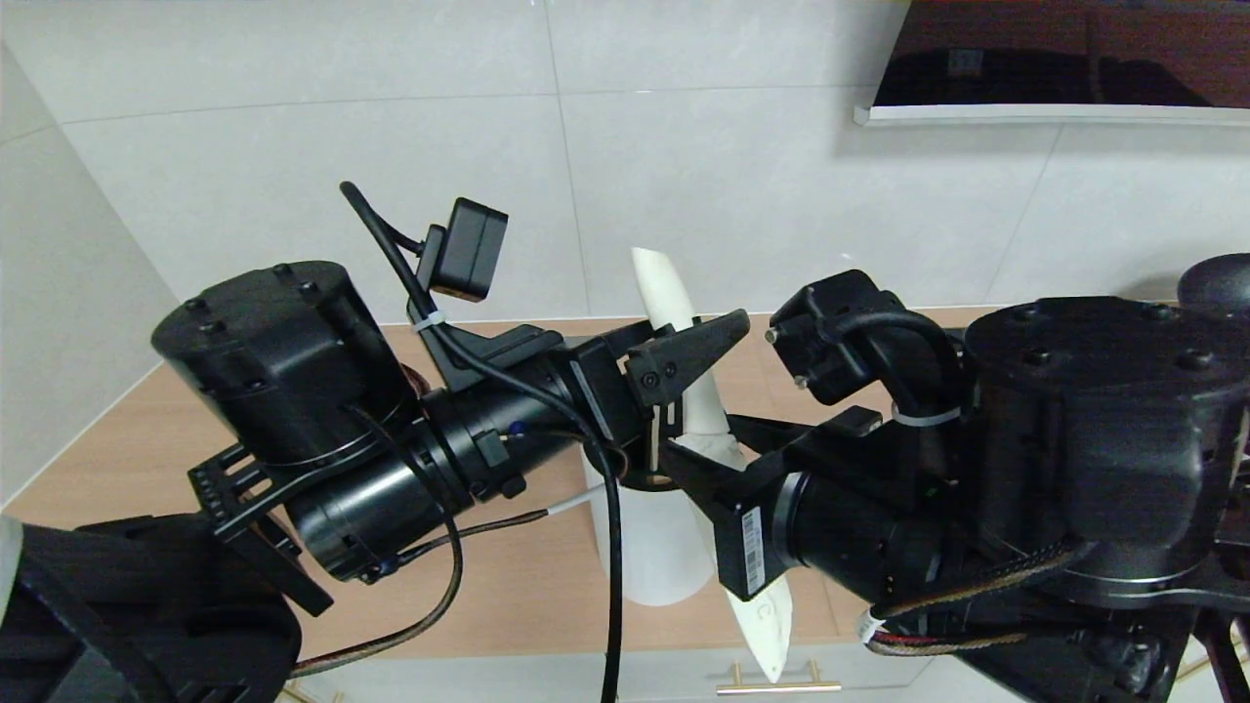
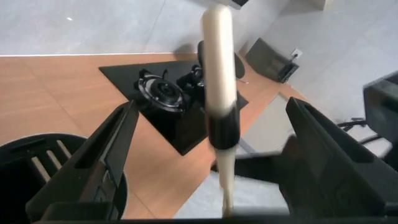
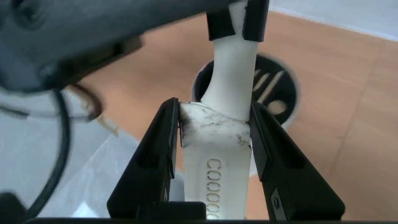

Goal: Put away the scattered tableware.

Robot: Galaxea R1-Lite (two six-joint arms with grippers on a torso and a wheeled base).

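Right wrist view: right gripper (image 3: 214,121) clamped on white sheathed knife at its broad blade, above the holder (image 3: 283,74) near the counter's near edge; left gripper (image 2: 211,106) spread wide around the handle. Likely light, stiff, smooth; best gripped across the flat blade

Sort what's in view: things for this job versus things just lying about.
Job: white utensil clamped in the right hand; open left hand around its handle; utensil holder with a slotted black top.
Lying about: gas hob, wooden counter, drawer handle.
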